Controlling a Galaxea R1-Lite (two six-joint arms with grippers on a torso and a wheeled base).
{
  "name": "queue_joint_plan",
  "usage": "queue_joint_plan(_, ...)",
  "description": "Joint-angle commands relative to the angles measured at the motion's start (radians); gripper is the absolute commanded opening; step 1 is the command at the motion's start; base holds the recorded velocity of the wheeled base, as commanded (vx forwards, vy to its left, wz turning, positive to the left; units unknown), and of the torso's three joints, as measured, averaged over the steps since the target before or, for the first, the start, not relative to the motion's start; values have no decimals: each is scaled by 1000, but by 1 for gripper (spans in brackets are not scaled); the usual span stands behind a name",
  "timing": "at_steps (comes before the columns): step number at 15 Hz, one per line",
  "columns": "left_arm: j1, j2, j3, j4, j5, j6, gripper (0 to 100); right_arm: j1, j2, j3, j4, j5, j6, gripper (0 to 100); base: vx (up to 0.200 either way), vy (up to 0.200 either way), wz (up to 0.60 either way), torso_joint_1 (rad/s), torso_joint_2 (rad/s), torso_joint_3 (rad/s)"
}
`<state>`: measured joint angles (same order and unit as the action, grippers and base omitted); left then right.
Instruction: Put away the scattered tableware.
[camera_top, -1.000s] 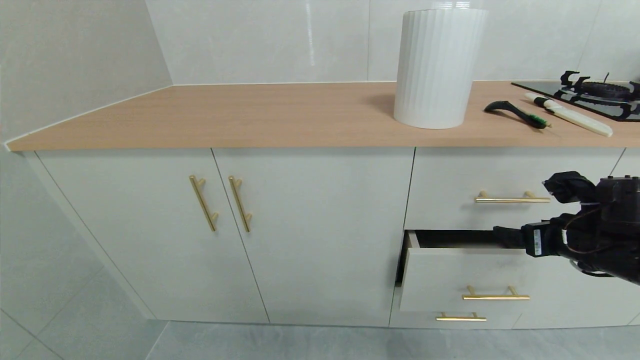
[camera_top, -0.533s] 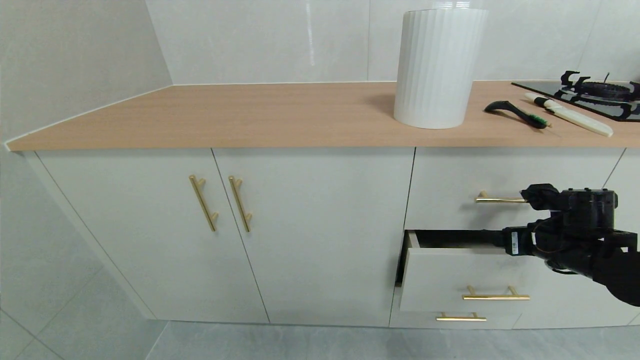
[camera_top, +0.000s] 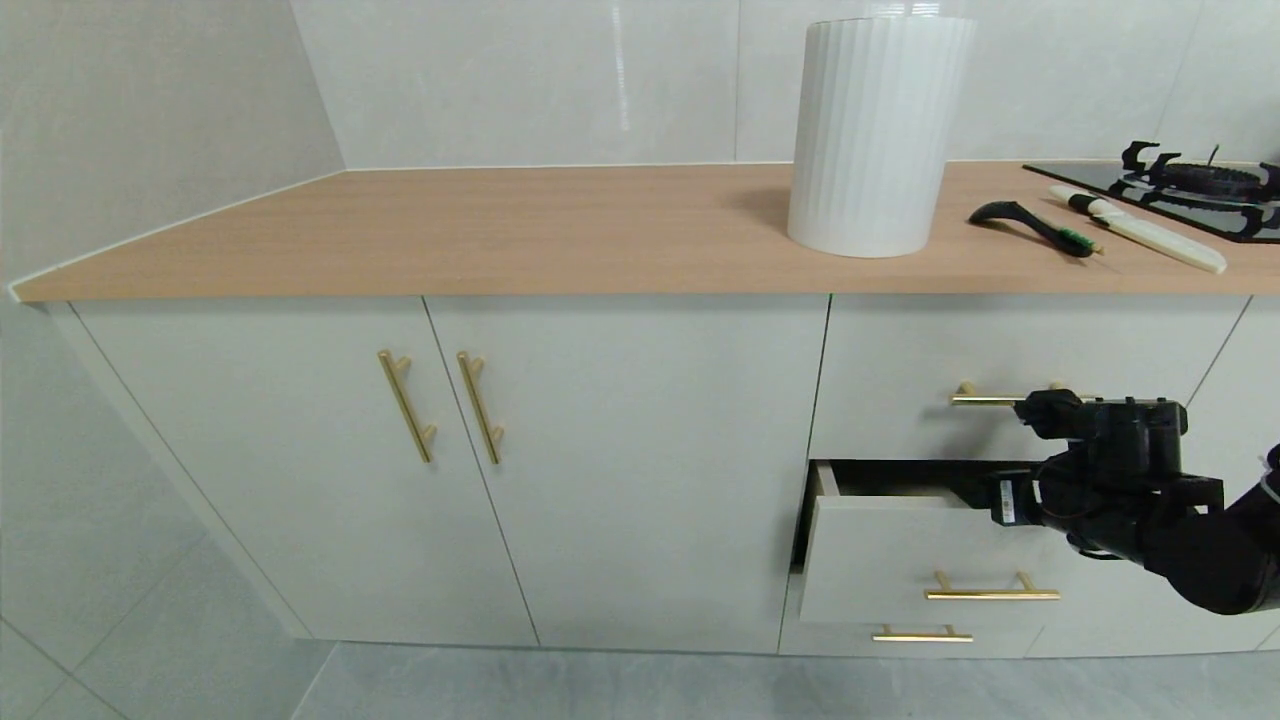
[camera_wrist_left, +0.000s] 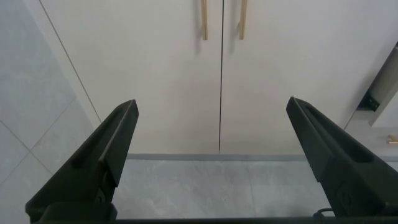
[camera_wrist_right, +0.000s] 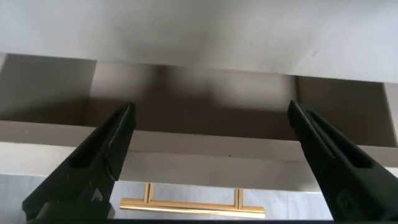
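Tableware: black ladle with green-banded handle (camera_top: 1030, 228) and long white knife (camera_top: 1140, 230) lie at the wooden countertop's (camera_top: 500, 230) right end, untouched.
Change: right gripper (camera_wrist_right: 210, 111), spread and empty, has advanced to the partly open white drawer's (camera_top: 900, 550) gap, probably to pull it wider.
Room: left gripper (camera_wrist_left: 211, 104), spread, hangs low before the cabinet doors (camera_wrist_left: 273, 74); the drawer opening is narrow.

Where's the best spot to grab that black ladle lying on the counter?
Likely mid-handle on the black ladle, coming straight down from above. It lies flat on the countertop, and its slim straight handle has bare surface on both sides for the fingers to close across it.
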<state>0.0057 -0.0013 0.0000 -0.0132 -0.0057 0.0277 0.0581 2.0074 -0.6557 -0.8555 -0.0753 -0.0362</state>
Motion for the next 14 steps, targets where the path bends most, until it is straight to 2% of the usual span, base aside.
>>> queue_joint_plan(1,0,1,0,-1,0,0,100,0,-10,5,9,0,-2,100,0,0,0,0,0,0)
queue_joint_plan(14,0,1,0,-1,0,0,100,-1,-187,-48,553,2,-39,100,0,0,0,0,0,0)
